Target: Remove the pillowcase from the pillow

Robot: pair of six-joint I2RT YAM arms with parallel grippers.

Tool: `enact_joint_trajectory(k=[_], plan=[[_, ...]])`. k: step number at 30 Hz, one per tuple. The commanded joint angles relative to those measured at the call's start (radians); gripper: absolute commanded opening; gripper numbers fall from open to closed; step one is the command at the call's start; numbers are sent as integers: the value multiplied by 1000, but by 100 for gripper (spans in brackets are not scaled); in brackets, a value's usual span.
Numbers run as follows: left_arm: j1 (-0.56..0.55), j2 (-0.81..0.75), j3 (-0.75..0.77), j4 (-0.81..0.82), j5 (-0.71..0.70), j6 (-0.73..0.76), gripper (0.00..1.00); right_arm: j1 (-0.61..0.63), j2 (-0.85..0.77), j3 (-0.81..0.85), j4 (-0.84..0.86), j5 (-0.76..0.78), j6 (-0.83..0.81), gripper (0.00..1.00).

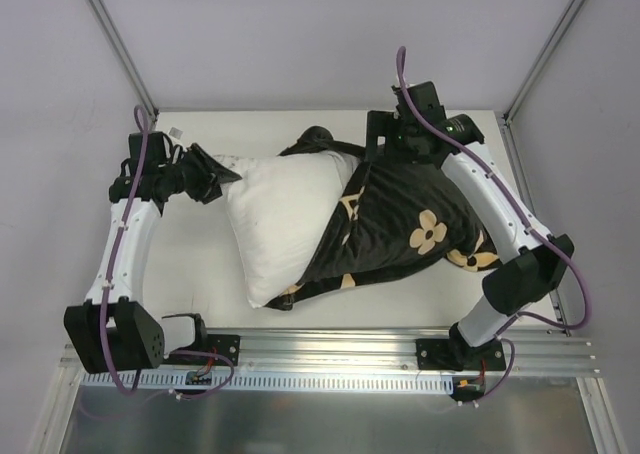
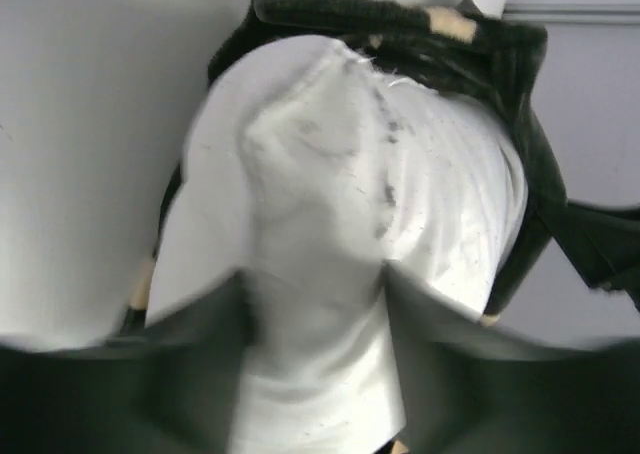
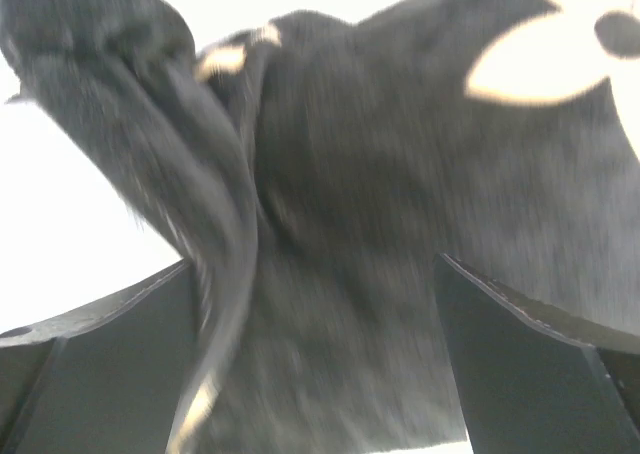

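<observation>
Pillowcase (image 1: pixel 400 224) is half off: it only covers the 3 o'clock half of the pillow (image 1: pixel 285 219), which lies across the middle of the desk (image 1: pixel 200 284). Your right fingers (image 1: pixel 385 146) are wide open at a bunched fold of the black fabric at the cover's 12 o'clock edge. Your left fingers (image 1: pixel 208 179) pinch the bare white pillow corner at 10 o'clock, with cloth filling the narrow gap between them.

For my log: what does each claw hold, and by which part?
Left claw: pillow, by a corner. Right claw: nothing, open at the pillowcase's far end.
</observation>
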Motion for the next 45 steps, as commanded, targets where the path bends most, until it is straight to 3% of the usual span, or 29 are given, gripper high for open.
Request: enact_joint_trajectory(k=[1, 3, 4, 11, 16, 23, 32, 33, 35, 36, 38, 39, 42, 45], plan=[[10, 84, 76, 8, -11, 96, 65, 22, -203, -97, -13, -9, -4, 98], [-1, 83, 74, -17, -57, 130, 95, 51, -277, -212, 7, 2, 19, 99], [-9, 70, 69, -47, -75, 171, 99, 70, -344, -249, 13, 12, 23, 100], [-101, -186, -50, -204, -273, 279, 99, 345, -495, -455, 30, 196, 123, 96], [-239, -352, -190, -268, -373, 221, 99, 544, -436, -458, 64, 310, 209, 96], [-314, -463, -325, -282, -201, 207, 99, 712, -249, -362, 97, 321, 267, 96], [-394, -420, -447, -224, -115, 162, 99, 745, -87, -308, 104, 394, 381, 99], [-397, -417, -478, -200, -97, 145, 99, 746, -74, -315, 104, 404, 394, 91], [-401, -412, -510, -112, -39, 110, 99, 734, -66, -334, 108, 408, 410, 84], [-406, -411, -542, -80, -17, 98, 97, 729, -66, -343, 117, 408, 410, 71], [-412, -400, -559, -9, 12, 73, 87, 714, -72, -364, 137, 417, 408, 56], [-412, -397, -563, 3, 14, 67, 61, 705, -75, -380, 139, 422, 407, 40], [-412, -379, -526, 17, -5, 58, 0, 668, -113, -438, 139, 430, 402, 14], [-400, -378, -459, 14, -58, 20, 0, 611, -197, -501, 133, 459, 393, 1]])
